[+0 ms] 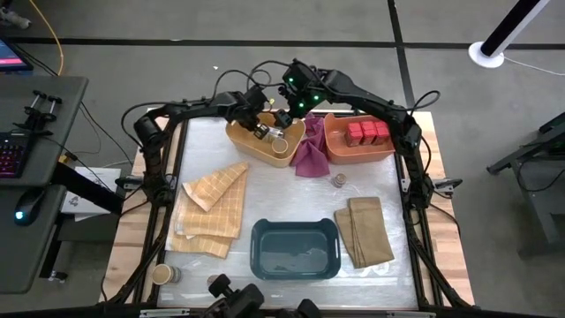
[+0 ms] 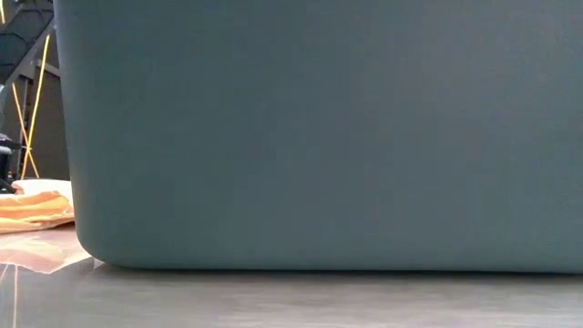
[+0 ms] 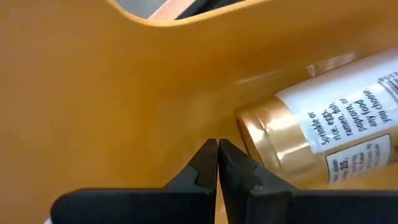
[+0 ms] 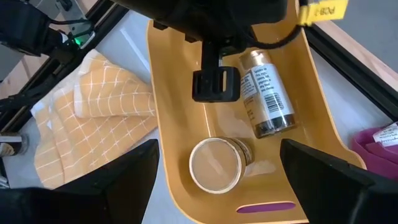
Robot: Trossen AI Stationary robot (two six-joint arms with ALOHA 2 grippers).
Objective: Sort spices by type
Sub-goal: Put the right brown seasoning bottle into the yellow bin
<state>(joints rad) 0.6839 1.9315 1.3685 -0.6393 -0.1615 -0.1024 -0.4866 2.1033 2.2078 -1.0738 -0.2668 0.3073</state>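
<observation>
Left gripper [image 3: 217, 163] clenched, empty, in yellow bin [image 4: 171, 118] | low view: mostly teal bin [image 2: 319, 137] wall

Left tool [image 1: 262, 124] is hovering inside the yellow bin [image 1: 252, 146]; red tins [image 1: 366, 133] are sitting in the orange bin [image 1: 335, 150].

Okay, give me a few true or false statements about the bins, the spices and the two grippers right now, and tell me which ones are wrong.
1. The left gripper is shut, inside the yellow bin. True.
2. The orange bin holds three red tins. True.
3. The teal bin holds several spices. False: nothing shows in it.
4. The left gripper grips the gold-capped bottle. False: the bottle lies beside its closed fingers.
5. A tan cylinder lies in the yellow bin. True.
6. The right gripper is shut. False: it is open.
</observation>
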